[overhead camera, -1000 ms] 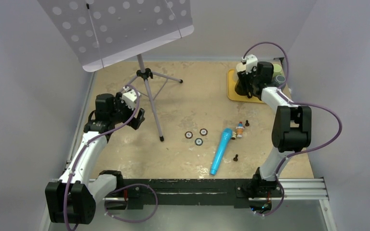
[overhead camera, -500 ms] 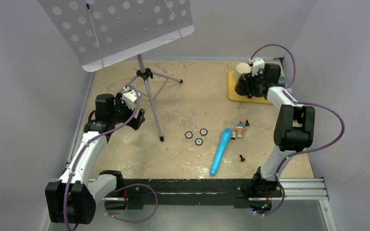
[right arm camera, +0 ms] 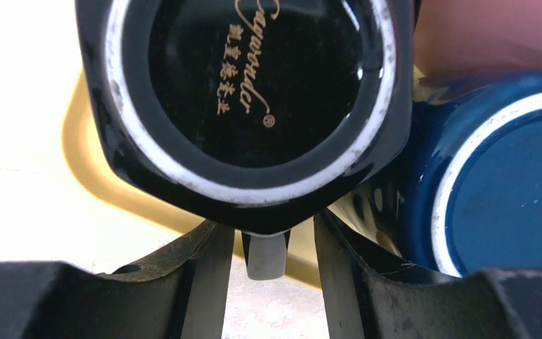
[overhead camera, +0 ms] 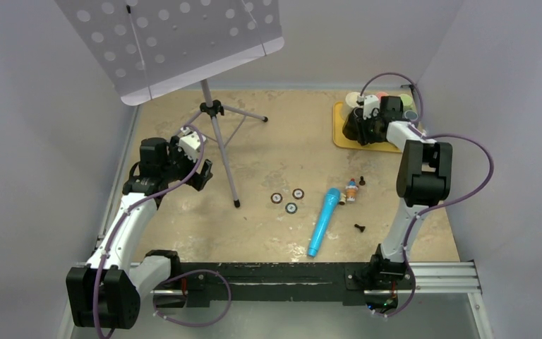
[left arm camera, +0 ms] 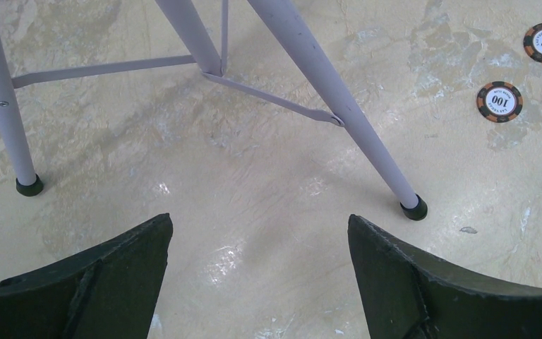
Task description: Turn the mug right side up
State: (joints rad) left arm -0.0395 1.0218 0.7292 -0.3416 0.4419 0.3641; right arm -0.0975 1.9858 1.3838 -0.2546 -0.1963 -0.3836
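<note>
A black mug (right arm camera: 254, 85) stands upside down on a yellow tray (right arm camera: 92, 155), its base with gold lettering facing the right wrist camera. It also shows in the top view (overhead camera: 355, 127) at the tray's left side. My right gripper (right arm camera: 274, 226) straddles the mug's handle (right arm camera: 265, 254), with a narrow gap on each side of it; in the top view the gripper (overhead camera: 367, 128) sits over the tray (overhead camera: 339, 138). My left gripper (left arm camera: 257, 226) is open and empty above the bare table, near the stand's legs (overhead camera: 201, 173).
A blue mug (right arm camera: 494, 176) stands upside down, touching the black one on its right. More cups (overhead camera: 353, 99) crowd the tray's back. A music stand (overhead camera: 215, 116), poker chips (overhead camera: 288, 200), a blue microphone (overhead camera: 323, 220), a small figure (overhead camera: 351, 189) and screws (overhead camera: 358, 227) lie mid-table.
My right wrist has swung right and lowered at the tray, bringing its fingers round the black mug's handle. A small screw has rolled right. The left arm has not moved.
</note>
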